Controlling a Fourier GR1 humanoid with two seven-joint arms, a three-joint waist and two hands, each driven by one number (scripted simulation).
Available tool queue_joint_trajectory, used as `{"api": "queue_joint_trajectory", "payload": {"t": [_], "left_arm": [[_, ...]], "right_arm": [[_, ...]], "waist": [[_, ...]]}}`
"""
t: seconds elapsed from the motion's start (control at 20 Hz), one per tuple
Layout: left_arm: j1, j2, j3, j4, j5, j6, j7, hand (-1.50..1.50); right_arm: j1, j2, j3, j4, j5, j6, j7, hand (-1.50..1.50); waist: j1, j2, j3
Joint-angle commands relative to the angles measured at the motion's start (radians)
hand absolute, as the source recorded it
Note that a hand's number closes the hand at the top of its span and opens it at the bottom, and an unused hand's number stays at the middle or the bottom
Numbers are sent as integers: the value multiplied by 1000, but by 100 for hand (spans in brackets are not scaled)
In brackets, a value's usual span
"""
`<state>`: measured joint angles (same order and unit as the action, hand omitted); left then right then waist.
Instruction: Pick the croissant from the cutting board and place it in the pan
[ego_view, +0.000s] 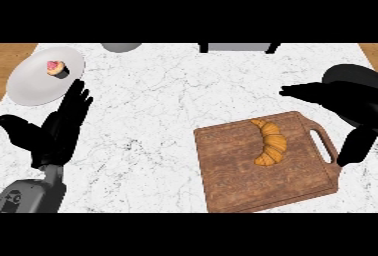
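Right hand (347, 102) open at right edge, hovering beside cutting board (244, 175). Croissant (271, 142) lying on board, lower right. Probably light, flaky, crushable; best grasped across thick middle.

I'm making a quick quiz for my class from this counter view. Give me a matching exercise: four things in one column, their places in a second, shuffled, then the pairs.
Things:
1. croissant
2. cupcake
3. left hand
4. right hand

Places:
A. on the white plate, far left
B. open, fingers straight, just below the plate
C. on the wooden cutting board
D. over the board's handle end, at the right edge

Pairs: 1-C, 2-A, 3-B, 4-D
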<state>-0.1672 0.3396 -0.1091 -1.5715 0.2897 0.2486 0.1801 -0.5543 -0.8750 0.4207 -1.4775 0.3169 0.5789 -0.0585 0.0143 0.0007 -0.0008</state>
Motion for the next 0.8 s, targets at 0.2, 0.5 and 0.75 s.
{"api": "queue_joint_trajectory", "payload": {"t": [0.2,0.5,0.75], "left_arm": [[29,30,87,-12,33,-58,8,0],[-6,-25,37,-31,-41,-14,47,0],[21,-31,91,12,-16,-87,6,0]], "right_arm": [[64,32,42,-202,148,66,116,-150],[45,72,8,-275,241,143,224,-150],[77,206,-22,-296,295,139,242,-150]], "waist": [[-13,-4,0],[-11,-2,1],[-12,-1,0]]}}
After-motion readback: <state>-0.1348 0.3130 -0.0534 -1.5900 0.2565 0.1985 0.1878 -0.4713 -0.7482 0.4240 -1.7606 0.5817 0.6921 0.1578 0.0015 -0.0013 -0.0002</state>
